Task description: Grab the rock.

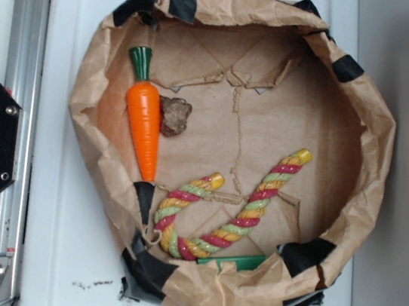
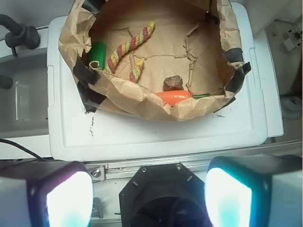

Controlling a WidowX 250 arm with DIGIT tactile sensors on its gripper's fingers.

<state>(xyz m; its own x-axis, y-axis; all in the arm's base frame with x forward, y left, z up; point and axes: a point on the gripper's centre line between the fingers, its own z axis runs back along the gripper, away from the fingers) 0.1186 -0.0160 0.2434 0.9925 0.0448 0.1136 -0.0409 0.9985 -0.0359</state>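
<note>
While the gripper point(image 2: 142, 198) is hanging wide open and empty, well back from the paper bowl point(image 1: 377, 147), the rock point(image 1: 174, 116) is lying inside it, touching the carrot point(image 1: 144, 118). The reach seems not yet begun; it calls for clearing the rim.

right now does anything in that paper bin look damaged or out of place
The brown paper bin is crumpled, its floor torn and its rim patched with black tape. The rock sits against the carrot, which could crowd a grasp. The fingers are spread wide, well short of the bin.
</note>
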